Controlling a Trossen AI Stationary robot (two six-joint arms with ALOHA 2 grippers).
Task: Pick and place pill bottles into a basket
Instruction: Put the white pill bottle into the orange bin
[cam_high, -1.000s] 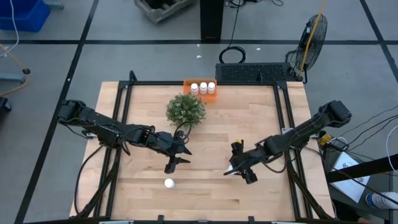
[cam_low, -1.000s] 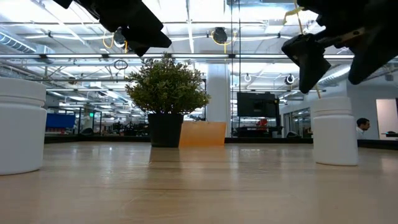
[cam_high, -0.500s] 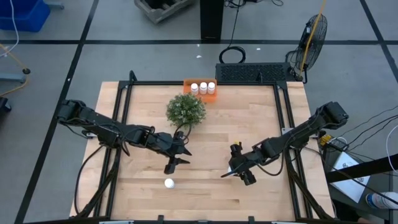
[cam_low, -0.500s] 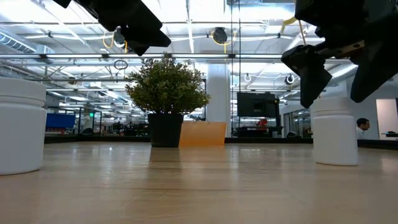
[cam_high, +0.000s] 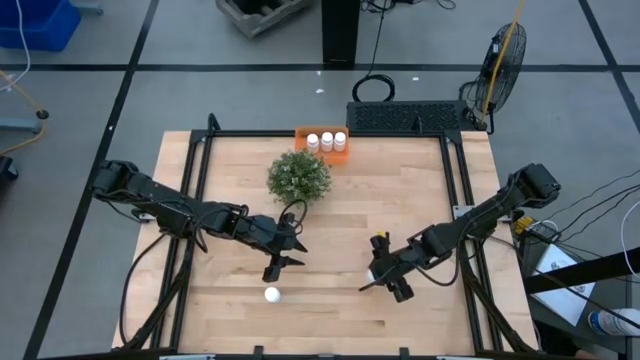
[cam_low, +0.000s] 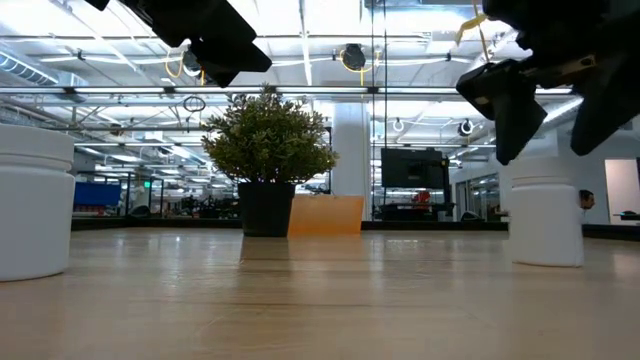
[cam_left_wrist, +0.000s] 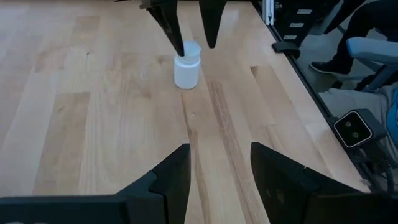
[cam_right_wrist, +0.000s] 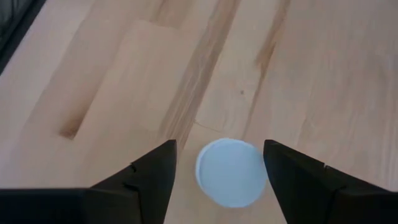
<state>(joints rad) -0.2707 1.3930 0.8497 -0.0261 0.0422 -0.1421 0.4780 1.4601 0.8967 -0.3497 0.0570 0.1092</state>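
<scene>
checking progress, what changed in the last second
The right gripper slid a little toward the table's near edge, open fingers now straddling a pill bottle from above, not yet closed. The left gripper, the other bottle and three in the basket stayed put.

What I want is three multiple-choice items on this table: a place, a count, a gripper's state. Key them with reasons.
1. The small orange rectangular plastic basket sits:
A. at the table's far edge, behind the plant
B. at the near edge
C. under the right arm
2. White pill bottles in it:
A. one
B. five
C. three
3. The right gripper is:
A. shut on a bottle
B. open over a bottle
C. open over the plant

A: the basket lies beyond the bushy green potted plant.
C: three caps show.
B: the right gripper has its fingers spread either side of a white bottle.
The left gripper waits mid-table.
</scene>
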